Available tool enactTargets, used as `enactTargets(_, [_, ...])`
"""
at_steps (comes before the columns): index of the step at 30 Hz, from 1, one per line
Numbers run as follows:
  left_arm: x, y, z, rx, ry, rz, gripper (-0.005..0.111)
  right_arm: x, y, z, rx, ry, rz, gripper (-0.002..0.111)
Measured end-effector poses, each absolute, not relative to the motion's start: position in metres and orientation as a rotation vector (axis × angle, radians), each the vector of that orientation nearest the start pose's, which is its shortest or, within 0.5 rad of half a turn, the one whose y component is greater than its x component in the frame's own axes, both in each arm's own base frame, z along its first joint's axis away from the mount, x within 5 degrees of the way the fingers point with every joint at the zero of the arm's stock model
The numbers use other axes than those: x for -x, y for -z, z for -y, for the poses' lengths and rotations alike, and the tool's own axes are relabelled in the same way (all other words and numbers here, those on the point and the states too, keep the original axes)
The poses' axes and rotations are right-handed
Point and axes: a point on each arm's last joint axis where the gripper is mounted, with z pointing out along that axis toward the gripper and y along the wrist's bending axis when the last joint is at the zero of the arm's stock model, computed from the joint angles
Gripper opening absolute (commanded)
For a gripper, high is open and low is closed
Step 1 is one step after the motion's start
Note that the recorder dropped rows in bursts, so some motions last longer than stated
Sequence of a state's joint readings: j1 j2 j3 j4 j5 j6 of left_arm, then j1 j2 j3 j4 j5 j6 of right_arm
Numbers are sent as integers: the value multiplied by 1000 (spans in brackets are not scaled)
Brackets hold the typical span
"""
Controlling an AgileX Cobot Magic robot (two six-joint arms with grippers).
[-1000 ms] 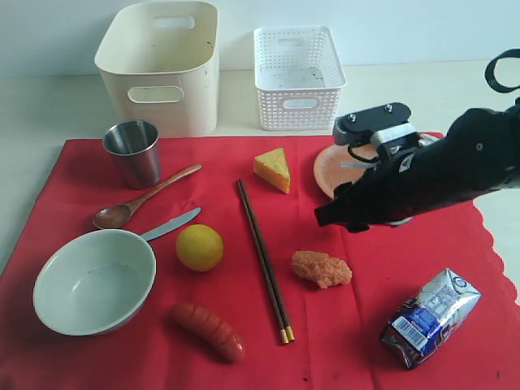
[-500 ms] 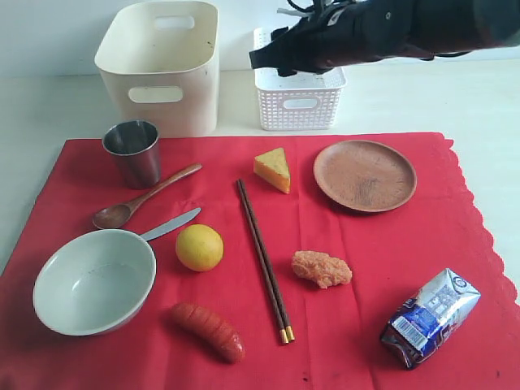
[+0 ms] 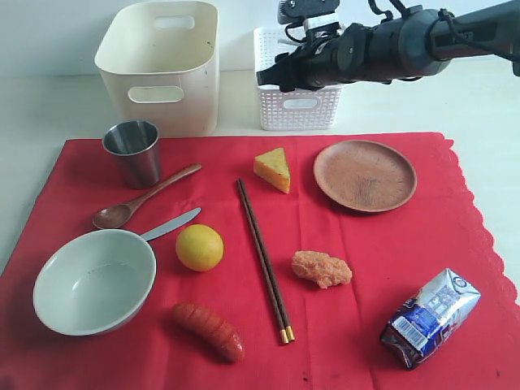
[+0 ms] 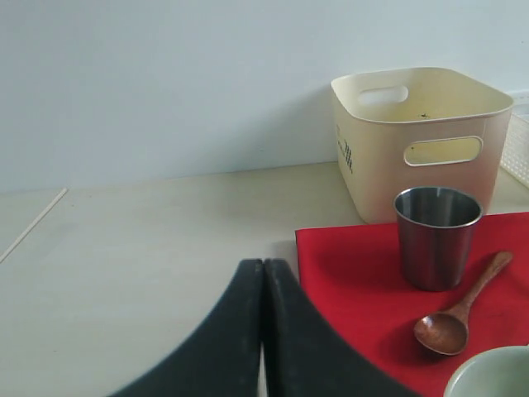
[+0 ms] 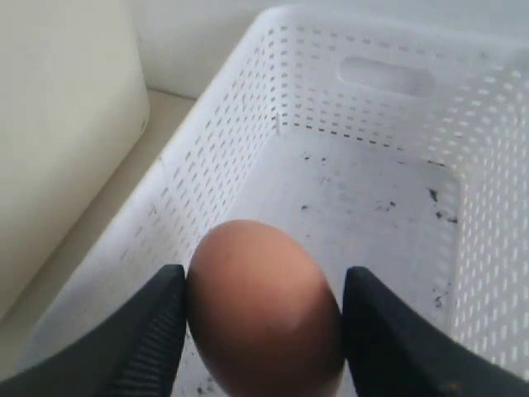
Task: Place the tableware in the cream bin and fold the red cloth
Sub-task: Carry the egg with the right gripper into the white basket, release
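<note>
The red cloth point(image 3: 81, 171) is spread flat, its near edge cut off. The cream bin point(image 3: 158, 65) is set just beyond the cloth's far left edge. Beyond its far middle, the white basket point(image 3: 299, 110) is partly hidden by the right arm. One end of the knife point(image 3: 171, 224) is hidden by the bowl point(image 3: 93, 280). The chopsticks point(image 3: 264, 260) lie mid-cloth, gold tips toward its near edge. An egg point(image 5: 260, 281) is clamped in the right gripper point(image 5: 264, 331) above the basket. The left gripper point(image 4: 263, 331) is pressed together, empty, near the cloth's corner.
</note>
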State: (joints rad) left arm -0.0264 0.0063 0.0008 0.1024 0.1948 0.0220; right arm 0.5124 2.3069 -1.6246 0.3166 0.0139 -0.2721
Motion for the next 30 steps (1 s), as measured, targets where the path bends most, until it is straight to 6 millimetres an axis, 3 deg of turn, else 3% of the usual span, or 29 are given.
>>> enactTargets(3, [-56, -195, 0, -110, -89, -1682, 1, -447, -128, -252, 513, -318, -2142, 53])
enactTargets(8, [-56, -195, 0, -110, -89, -1682, 1, -449, -127, -252, 509, -313, -2125, 66])
enactTargets(18, [-56, -195, 0, -110, -89, -1682, 1, -448, -135, -252, 508, -318, -2118, 69])
enactTargets(20, [-56, -195, 0, -110, -89, -1682, 1, -444, -148, -252, 525, -332, -2139, 69])
enactTargets(25, [-56, -195, 0, -110, -89, -1682, 1, -427, -203, -247, 603, -358, -2170, 65])
enactTargets(30, [-56, -195, 0, -110, -89, -1682, 1, -400, -250, -237, 721, -355, -2247, 44])
